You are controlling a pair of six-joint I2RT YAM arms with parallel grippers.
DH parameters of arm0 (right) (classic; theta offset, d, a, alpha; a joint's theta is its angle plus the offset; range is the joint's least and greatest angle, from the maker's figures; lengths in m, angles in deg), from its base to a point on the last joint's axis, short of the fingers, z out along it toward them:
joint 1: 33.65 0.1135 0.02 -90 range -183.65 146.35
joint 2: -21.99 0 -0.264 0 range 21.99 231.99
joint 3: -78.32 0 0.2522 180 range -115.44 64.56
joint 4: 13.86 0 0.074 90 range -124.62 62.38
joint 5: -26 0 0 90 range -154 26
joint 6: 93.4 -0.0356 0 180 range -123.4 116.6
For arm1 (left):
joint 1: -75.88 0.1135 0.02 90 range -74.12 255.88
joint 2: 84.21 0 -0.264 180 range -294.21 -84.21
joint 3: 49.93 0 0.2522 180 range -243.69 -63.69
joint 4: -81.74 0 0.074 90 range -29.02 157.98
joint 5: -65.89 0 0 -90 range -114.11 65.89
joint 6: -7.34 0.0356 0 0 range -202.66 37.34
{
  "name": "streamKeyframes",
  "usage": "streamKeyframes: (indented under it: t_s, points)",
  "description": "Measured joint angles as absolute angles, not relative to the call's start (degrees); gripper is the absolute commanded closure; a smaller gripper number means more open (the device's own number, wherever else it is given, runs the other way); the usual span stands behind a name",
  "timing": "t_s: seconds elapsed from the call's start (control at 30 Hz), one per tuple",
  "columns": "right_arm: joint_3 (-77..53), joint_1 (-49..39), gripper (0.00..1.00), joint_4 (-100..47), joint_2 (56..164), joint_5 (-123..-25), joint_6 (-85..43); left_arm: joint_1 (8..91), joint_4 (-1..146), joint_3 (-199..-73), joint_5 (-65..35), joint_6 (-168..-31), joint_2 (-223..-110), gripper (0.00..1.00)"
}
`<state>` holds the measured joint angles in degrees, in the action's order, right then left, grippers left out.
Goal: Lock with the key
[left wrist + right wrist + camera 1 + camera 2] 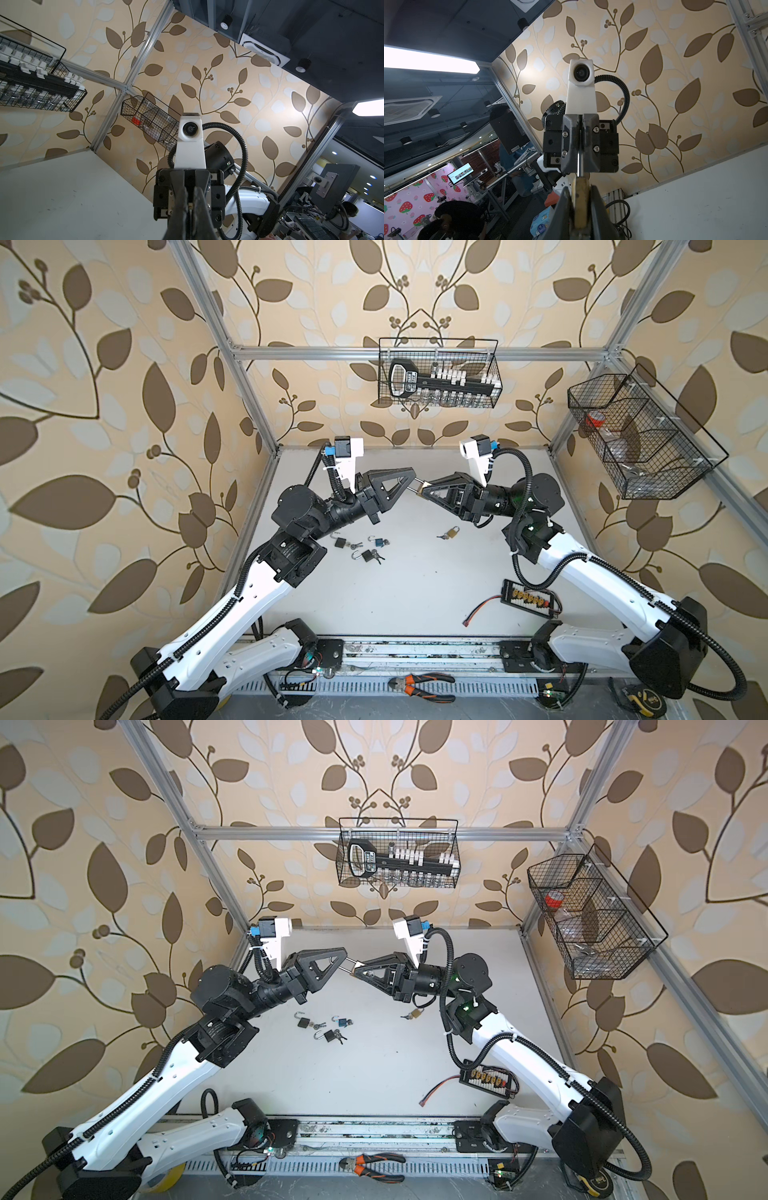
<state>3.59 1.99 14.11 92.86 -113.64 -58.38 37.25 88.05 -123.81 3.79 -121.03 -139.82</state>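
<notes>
Both grippers meet in mid-air above the back of the table. My right gripper [424,492] [357,971] is shut on the body of a small brass padlock [580,199] [425,488]. Its silver shackle [579,164] [415,486] runs straight into my left gripper [412,480] [344,959], which is shut on it, with its jaws pressed together. In the left wrist view only a small brass edge [190,205] shows between the fingers. I see no key at the held padlock. Small keys [354,546] lie with the padlocks on the table.
On the table below lie two black padlocks [340,542] [368,556], a blue one [377,541] and a brass one [449,533]. A connector board with a red cable [528,599] lies front right. Pliers [422,684] rest on the front rail. Wire baskets [438,373] [640,439] hang on the walls.
</notes>
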Motion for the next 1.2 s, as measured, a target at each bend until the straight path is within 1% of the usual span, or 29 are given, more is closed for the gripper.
streamKeyframes:
  t_s: [0.13,0.3,0.33,0.4,0.43,0.5,0.57,0.63,0.77,0.9,1.03,1.2]
  points:
    - [4.2,1.94,1.0,12.93,92.27,-113.84,-56.79,36.51,86.61,-123.4,2.08,-120.41,-138.81,1.0]
    - [10.39,1.55,1.0,10.79,87.59,-113.53,-54.1,36.07,80.27,-123.48,4.33,-120.15,-137.92,1.0]
    - [11.61,1.37,0.96,10.11,86.63,-113.34,-53.47,36.09,79.2,-123.59,5.1,-120.17,-137.96,1.0]
    - [13.19,1.05,0.7,8.48,85.1,-113.27,-52.31,36.09,77.52,-123.85,6.3,-120.22,-138.55,1.0]
    - [13.73,0.98,0.6,8.02,84.44,-113.01,-51.5,36.07,76.56,-124.2,7.0,-120.28,-138.84,1.0]
    - [14.08,0.7,0.46,7.8,83.04,-111.63,-49.2,35.83,73.34,-124.38,8.33,-120.5,-139.12,1.0]
    - [14.23,0.43,0.36,6.86,80.88,-110.45,-46.63,35.68,70.68,-124.38,8.9,-120.52,-139.41,1.0]
    - [14.39,0.39,0.3,4.65,78.17,-109.14,-43.39,35.37,68.34,-124.38,8.9,-120.52,-139.47,1.0]
    - [14.41,0.39,0.27,-2.56,73.95,-105.51,-35.63,35.39,64.91,-125.06,7.83,-120.22,-139.27,1.0]
    - [13.99,0.41,0.27,-13.75,72.18,-99.48,-25.12,35.39,60.12,-126.72,3.31,-119.32,-138.38,1.0]
    - [13.88,0.54,0.28,-23.33,72.14,-93.54,-16.44,35.39,56.01,-128.27,-2.03,-118.27,-137.39,1.0]
    - [13.86,3.47,0.32,-29.64,72.53,-87.74,-9.73,35.39,52.67,-128.77,-7.71,-117.7,-136.87,1.0]
